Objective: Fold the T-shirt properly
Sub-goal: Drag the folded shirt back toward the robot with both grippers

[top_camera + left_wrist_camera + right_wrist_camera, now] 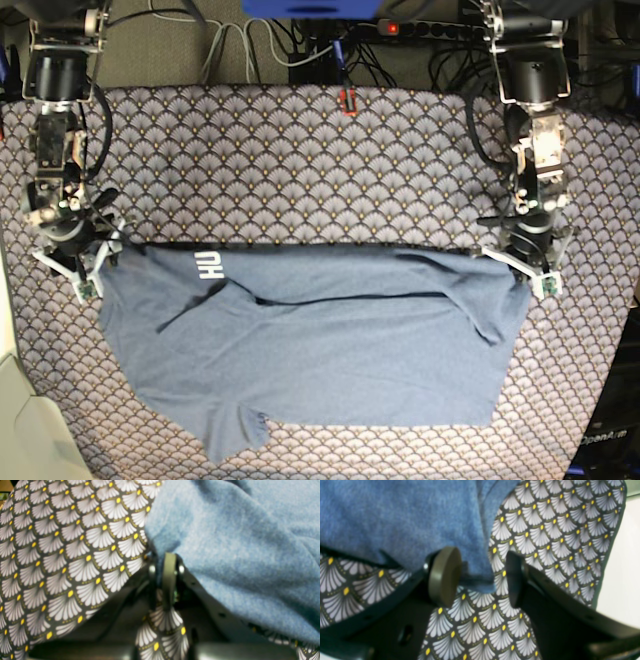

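Currently slate-blue heathered cotton T-shirt point(320, 350) lies half-folded mid-table on grey fan-patterned covering point(300, 160). Left gripper point(167, 566) pinches left corner; right gripper point(481, 576) spread wide, hem between pads — apparently untouched. Risk: one-sided pull skews fold.
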`<action>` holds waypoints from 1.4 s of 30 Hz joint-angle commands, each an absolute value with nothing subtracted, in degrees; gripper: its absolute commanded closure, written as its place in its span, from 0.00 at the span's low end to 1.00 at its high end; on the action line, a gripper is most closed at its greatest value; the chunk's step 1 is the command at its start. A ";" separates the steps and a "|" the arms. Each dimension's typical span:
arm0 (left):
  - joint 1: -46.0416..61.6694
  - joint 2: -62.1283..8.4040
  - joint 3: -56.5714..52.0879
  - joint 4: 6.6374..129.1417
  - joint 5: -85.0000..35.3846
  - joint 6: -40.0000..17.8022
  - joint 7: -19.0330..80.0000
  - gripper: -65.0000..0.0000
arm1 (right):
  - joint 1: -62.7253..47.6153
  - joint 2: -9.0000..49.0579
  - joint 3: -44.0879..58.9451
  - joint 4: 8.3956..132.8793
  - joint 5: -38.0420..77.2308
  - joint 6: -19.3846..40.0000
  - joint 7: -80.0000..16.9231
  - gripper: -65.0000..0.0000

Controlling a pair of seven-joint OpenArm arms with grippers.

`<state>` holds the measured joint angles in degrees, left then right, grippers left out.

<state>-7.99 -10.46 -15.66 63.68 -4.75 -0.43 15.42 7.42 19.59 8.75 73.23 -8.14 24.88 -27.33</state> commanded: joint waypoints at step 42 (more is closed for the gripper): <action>9.54 -11.03 -21.41 86.02 -4.53 -0.31 22.81 1.00 | -18.51 21.93 16.22 92.44 -4.18 30.11 -25.80 1.00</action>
